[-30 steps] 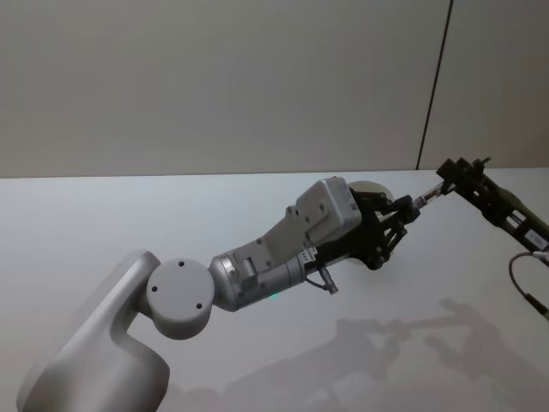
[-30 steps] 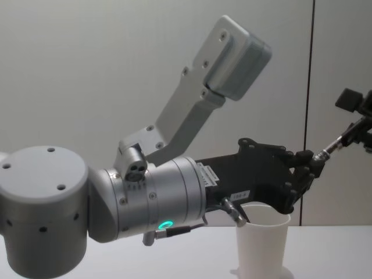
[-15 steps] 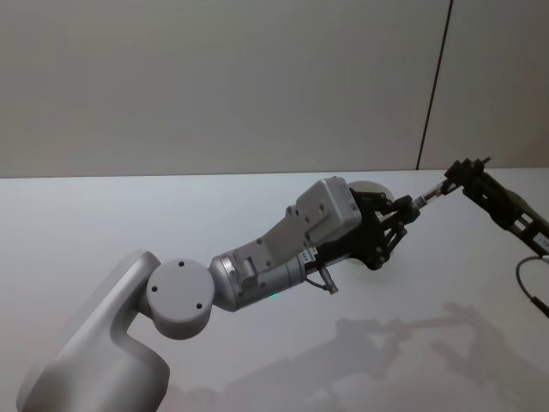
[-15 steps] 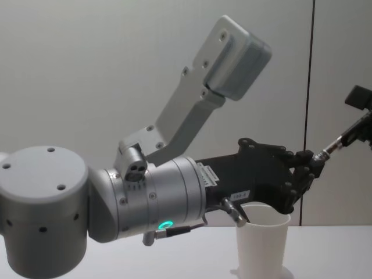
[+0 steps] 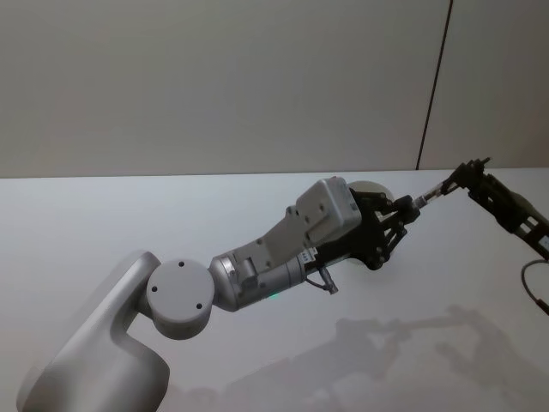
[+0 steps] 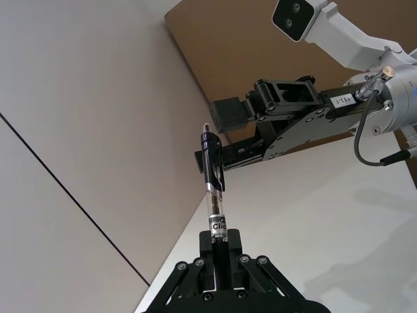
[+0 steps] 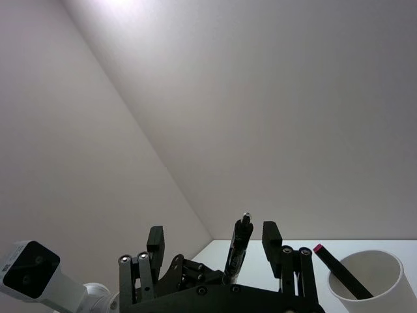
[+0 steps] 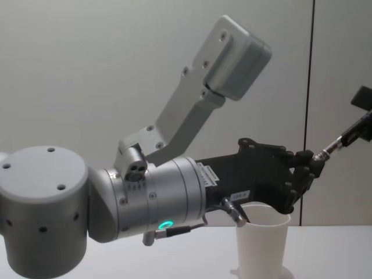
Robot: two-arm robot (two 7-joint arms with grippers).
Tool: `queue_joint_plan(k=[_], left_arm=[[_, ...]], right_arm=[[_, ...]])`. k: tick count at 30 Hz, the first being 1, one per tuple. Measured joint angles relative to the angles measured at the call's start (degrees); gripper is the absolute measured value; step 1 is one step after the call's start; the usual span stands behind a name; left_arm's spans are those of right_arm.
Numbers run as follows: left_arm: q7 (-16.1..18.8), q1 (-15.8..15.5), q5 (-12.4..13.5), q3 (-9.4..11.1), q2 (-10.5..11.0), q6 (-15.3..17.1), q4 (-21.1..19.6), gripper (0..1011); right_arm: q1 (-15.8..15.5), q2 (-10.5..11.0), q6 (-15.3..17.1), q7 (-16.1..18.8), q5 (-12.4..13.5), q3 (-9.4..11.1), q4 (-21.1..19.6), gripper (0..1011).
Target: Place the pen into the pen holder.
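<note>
**Left claw** (image 5: 410, 206): closed narrow on one end of the pen (image 5: 431, 194). It is held in the air above the table (image 5: 129, 215), at the end of the left arm, which reaches forward and to the right. In the left wrist view the claw (image 6: 220, 251) grips the clear barrel just below its printed band.

**Pen**: clear lower barrel, dark upper part with a clip. It projects straight out of the left claw and slants up toward the right claw (image 5: 467, 169). In the chest view the pen (image 8: 334, 144) runs from the left claw (image 8: 314, 160) up to the right edge.

**Right claw**: spread wide, with its arm coming in from the right. In the right wrist view the pen (image 7: 238, 251) stands in the gap of the claw (image 7: 213, 228). It is nearer one finger and appears to touch neither. In the chest view the claw (image 8: 361, 116) sits at the right edge, beside the pen's upper end.

**Pen holder** (image 8: 261, 244): white paper cup, upright on the table, directly below the left wrist and claw. In the head view its rim (image 5: 369, 185) shows just behind the left wrist. In the right wrist view the holder (image 7: 365, 277) contains a dark stick with a red end (image 7: 335, 268), leaning against the inner wall.

**Held pen**: outside the holder, above it and to its right.
</note>
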Motion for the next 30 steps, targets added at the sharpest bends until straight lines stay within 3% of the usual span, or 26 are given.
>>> queue_joint_plan(k=[7, 25, 30], left_arm=[[0.0, 0.0, 0.0, 0.0, 0.0, 0.0, 0.0, 137], [0.0, 0.0, 0.0, 0.0, 0.0, 0.0, 0.0, 137], [0.0, 0.0, 0.0, 0.0, 0.0, 0.0, 0.0, 137]], right_arm=[[-0.1, 0.4, -0.3, -0.1, 0.4, -0.1, 0.0, 839], [-0.3, 1.2, -1.3, -1.3, 2.7, -0.2, 0.8, 235], [-0.3, 1.3, -1.7, -2.1, 3.2, -0.3, 0.9, 107]])
